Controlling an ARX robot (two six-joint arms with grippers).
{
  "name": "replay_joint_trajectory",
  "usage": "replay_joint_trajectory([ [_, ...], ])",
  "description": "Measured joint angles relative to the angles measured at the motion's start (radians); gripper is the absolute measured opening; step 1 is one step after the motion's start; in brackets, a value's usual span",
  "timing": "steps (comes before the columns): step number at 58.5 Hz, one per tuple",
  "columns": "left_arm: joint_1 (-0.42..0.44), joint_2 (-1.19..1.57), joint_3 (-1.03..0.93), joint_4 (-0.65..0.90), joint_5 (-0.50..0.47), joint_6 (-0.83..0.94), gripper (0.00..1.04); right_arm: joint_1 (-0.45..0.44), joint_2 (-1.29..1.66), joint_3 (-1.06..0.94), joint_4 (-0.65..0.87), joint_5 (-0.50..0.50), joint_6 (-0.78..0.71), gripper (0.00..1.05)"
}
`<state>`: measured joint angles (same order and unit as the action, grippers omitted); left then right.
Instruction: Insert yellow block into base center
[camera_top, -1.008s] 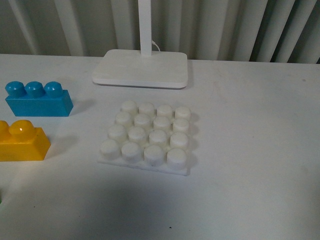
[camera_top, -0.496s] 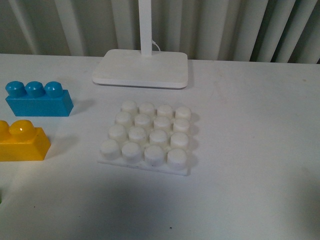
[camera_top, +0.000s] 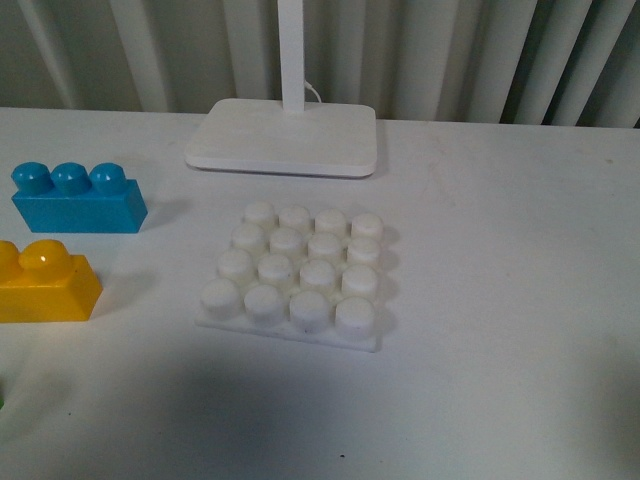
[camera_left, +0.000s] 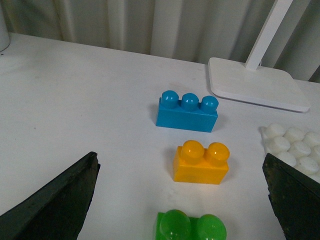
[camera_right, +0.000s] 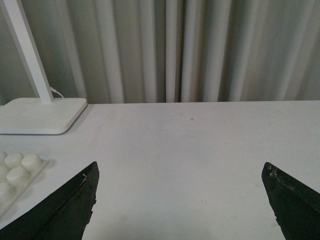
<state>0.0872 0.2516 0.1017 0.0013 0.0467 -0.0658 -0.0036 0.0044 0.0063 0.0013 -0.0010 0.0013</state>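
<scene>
White tabletop, nothing has shifted this past second: your yellow block (camera_top: 45, 283) sits left of the base (camera_top: 296, 270), apart from it. Left gripper (camera_left: 179, 159) and right gripper (camera_right: 179, 167) both gape wide and empty, so pickup lies ahead.

Left end effector (camera_left: 179, 165) and right end effector (camera_right: 180, 167) gape.

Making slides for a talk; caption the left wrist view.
Open left gripper faces the yellow block, between a blue brick and a green brick.
</scene>
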Motion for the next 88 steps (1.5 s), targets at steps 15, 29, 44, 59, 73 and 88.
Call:
replay_joint_trajectory([
  [15, 0.159, 0.584, 0.39, -0.002, 0.311, 0.506, 0.98, 0.0, 0.0, 0.0, -0.001, 0.0, 0.0, 0.96],
  [29, 0.059, 0.867, 0.685, -0.335, 0.381, 1.176, 0.98, 0.0, 0.0, 0.0, -0.001, 0.0, 0.0, 0.96],
  [44, -0.068, 1.049, 0.803, -0.563, 0.241, 1.52, 0.98, 0.0, 0.0, 0.0, -0.001, 0.0, 0.0, 0.96],
  [59, -0.136, 1.194, 0.895, -0.64, 0.211, 1.528, 0.98, 0.0, 0.0, 0.0, -0.001, 0.0, 0.0, 0.96],
  [73, -0.127, 1.291, 0.962, -0.682, 0.194, 1.505, 0.98, 0.0, 0.0, 0.0, -0.001, 0.0, 0.0, 0.96],
  [88, -0.126, 1.354, 0.979, -0.674, 0.175, 1.493, 0.98, 0.0, 0.0, 0.0, -0.001, 0.0, 0.0, 0.96],
])
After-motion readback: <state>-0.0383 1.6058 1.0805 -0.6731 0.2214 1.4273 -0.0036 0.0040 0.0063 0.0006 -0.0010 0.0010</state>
